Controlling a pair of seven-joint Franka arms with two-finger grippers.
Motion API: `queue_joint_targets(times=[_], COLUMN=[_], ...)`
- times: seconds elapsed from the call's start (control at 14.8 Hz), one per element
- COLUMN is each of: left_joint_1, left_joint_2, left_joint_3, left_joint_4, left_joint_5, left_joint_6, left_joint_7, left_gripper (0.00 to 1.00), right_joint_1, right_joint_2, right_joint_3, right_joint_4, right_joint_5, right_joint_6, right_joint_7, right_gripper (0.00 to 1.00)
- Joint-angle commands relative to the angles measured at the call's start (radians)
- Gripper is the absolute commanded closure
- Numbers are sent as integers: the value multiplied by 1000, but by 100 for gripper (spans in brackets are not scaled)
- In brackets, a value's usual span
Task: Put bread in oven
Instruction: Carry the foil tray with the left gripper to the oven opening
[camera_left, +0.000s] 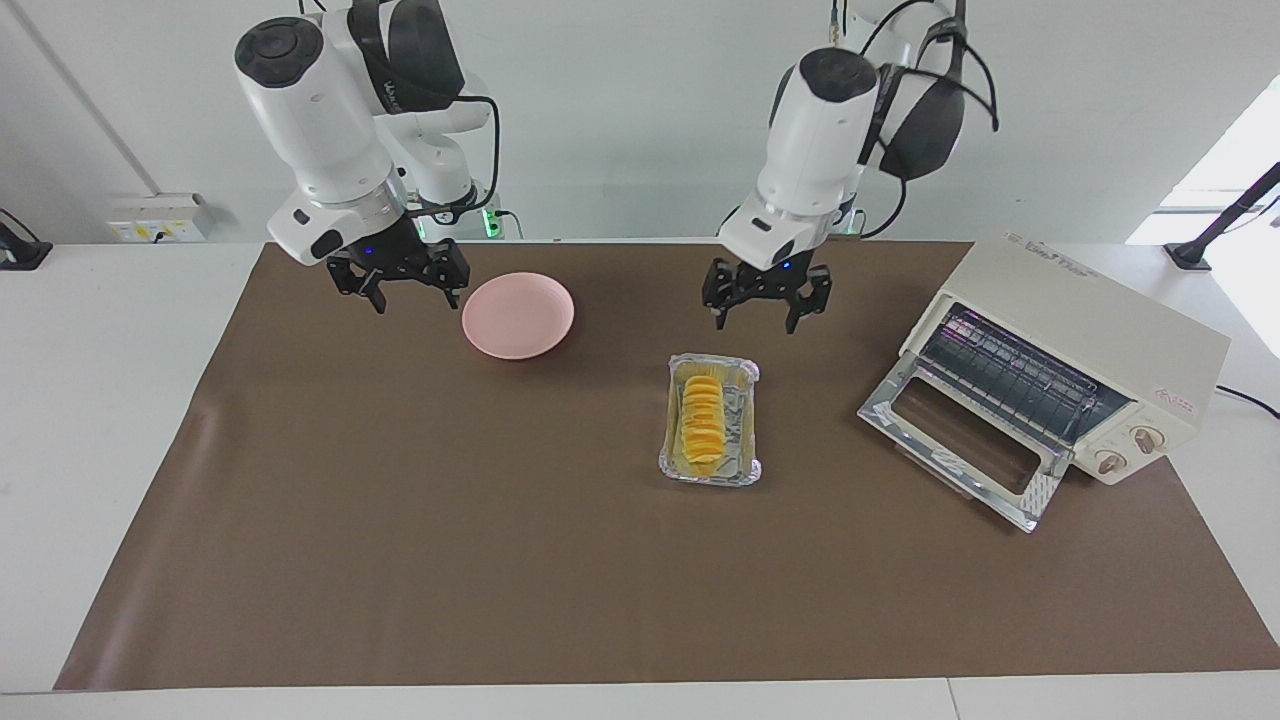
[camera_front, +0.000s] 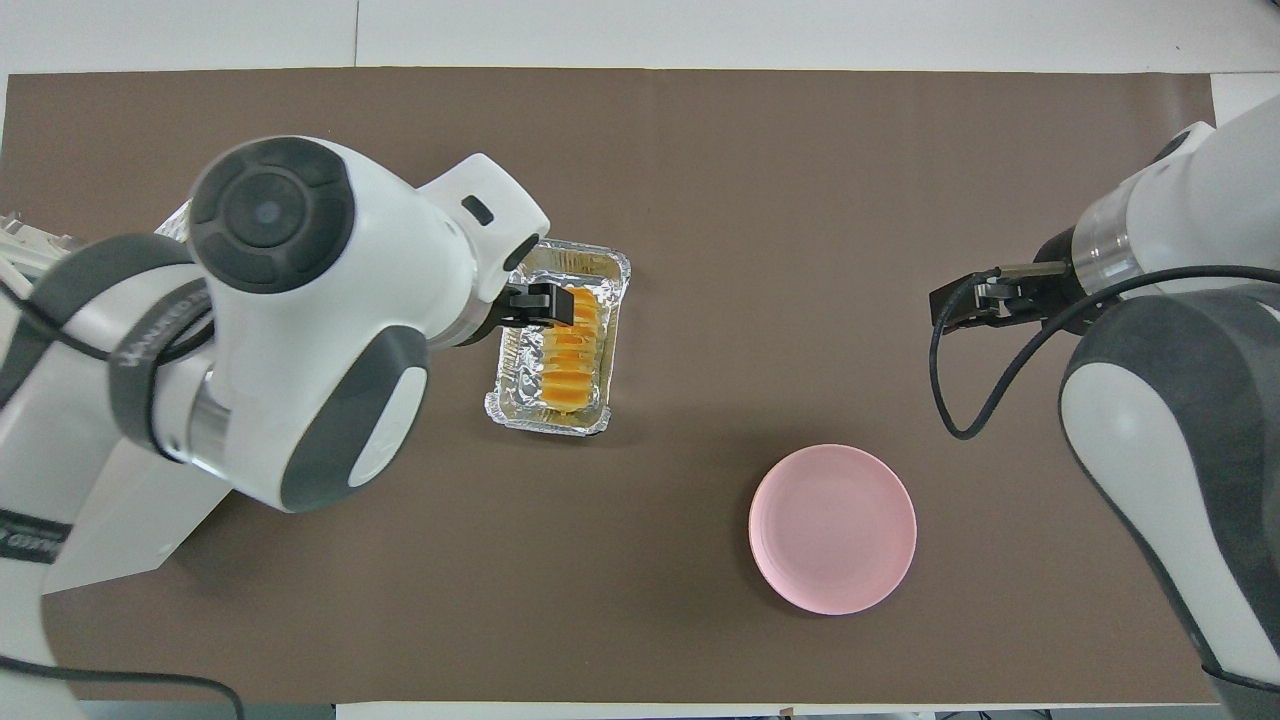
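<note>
The bread (camera_left: 702, 420), a ridged yellow-orange loaf, lies in a silver foil tray (camera_left: 742, 440) near the middle of the brown mat. It also shows in the overhead view (camera_front: 575, 350). The cream oven (camera_left: 1090, 330) stands at the left arm's end of the table, its glass door (camera_left: 960, 440) dropped open and the wire rack showing. My left gripper (camera_left: 762, 310) is open and empty in the air, over the tray's side, about midway along it. In the overhead view it (camera_front: 548, 305) covers part of the tray. My right gripper (camera_left: 410, 290) is open and empty.
A round pink plate (camera_left: 518, 315) sits on the mat beside my right gripper, toward the right arm's end; it also shows in the overhead view (camera_front: 832, 528). The left arm hides most of the oven in the overhead view.
</note>
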Motion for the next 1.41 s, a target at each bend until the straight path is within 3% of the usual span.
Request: queue_joint_targets(times=[0.0, 0.27, 0.4, 0.61, 0.67, 0.81, 0.94, 1.01, 1.14, 1.21, 1.35], left_joint_1=[-53, -127, -136, -159, -159, -156, -147, -151, -147, -139, -124], left_joint_2=[103, 220, 224, 255, 260, 263, 267, 267, 266, 264, 267], left_joint_3=[14, 17, 14, 14, 14, 15, 14, 14, 14, 14, 14], left_joint_4=[0, -17, -21, -52, -52, -52, -66, -74, -75, -92, -101], left_joint_5=[-7, -7, -7, -7, -7, -7, -7, -7, -7, -7, -7], left_joint_6=[109, 186, 189, 222, 220, 223, 238, 249, 242, 254, 286], left_joint_7=[-53, -113, -145, -190, -190, -190, -185, -188, -184, -175, -167], left_gripper=[0, 0, 0, 0, 2, 16, 16, 19, 55, 68, 71], right_joint_1=[-59, -91, -97, -139, -139, -143, -157, -157, -157, -157, -156], right_joint_2=[-16, -29, -45, -55, -56, -56, -50, -55, -65, -65, -70], right_joint_3=[13, 15, 13, 13, 13, 12, 12, 12, 10, 10, 13], right_joint_4=[7, 39, 50, 38, 38, 41, 56, 59, 68, 77, 64], right_joint_5=[-13, -16, -17, -17, -17, -19, -37, -46, -48, -48, -48], right_joint_6=[19, -8, -82, -94, -94, -114, -143, -163, -194, -198, -182], right_joint_7=[-20, -21, -50, -147, -177, -188, -191, -193, -191, -190, -185], right_gripper=[0, 0, 0, 0, 0, 0, 0, 0, 0, 0, 0])
